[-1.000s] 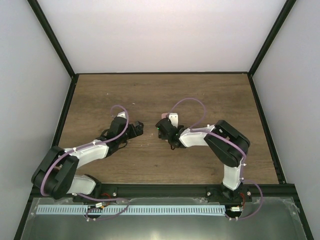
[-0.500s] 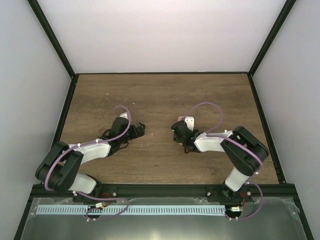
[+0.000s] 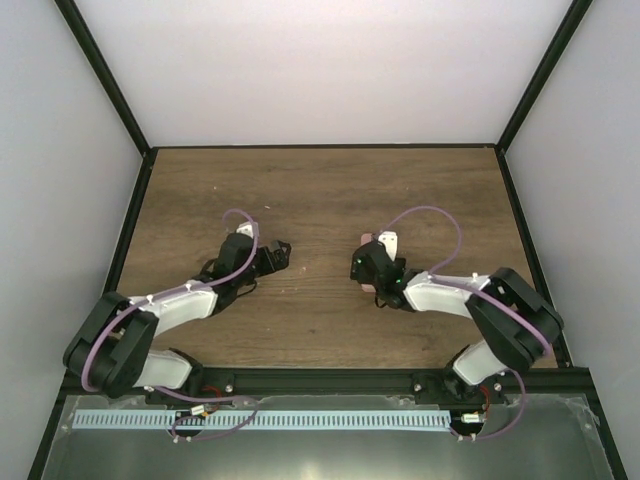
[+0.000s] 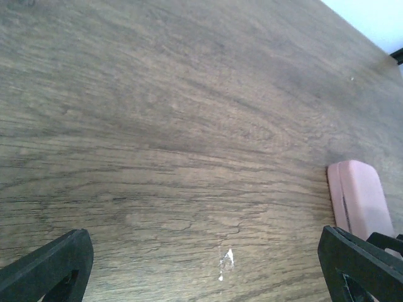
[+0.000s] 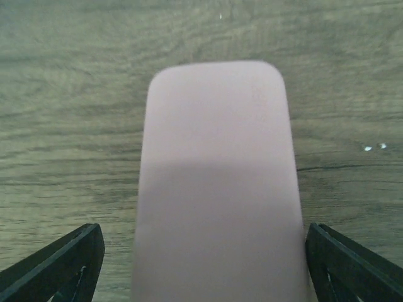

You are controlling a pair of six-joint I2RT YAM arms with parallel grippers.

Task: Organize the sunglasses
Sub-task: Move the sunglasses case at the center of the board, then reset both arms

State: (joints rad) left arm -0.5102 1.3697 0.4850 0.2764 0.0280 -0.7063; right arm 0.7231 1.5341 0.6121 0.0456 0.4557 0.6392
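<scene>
Right wrist view: pink case (image 5: 217,157) lies shut and flat on the wood surface (image 5: 63,75). The right gripper (image 5: 203,234) straddles the case, jaws apart, one finger on either side, neither seen touching it. Left wrist view: the left gripper (image 4: 203,236) has jaws wide apart over bare wood, with the case near one finger, outside the gap. Top external: both grippers low, left one apart from the case. The sunglasses show in no view; location cannot be told.
</scene>
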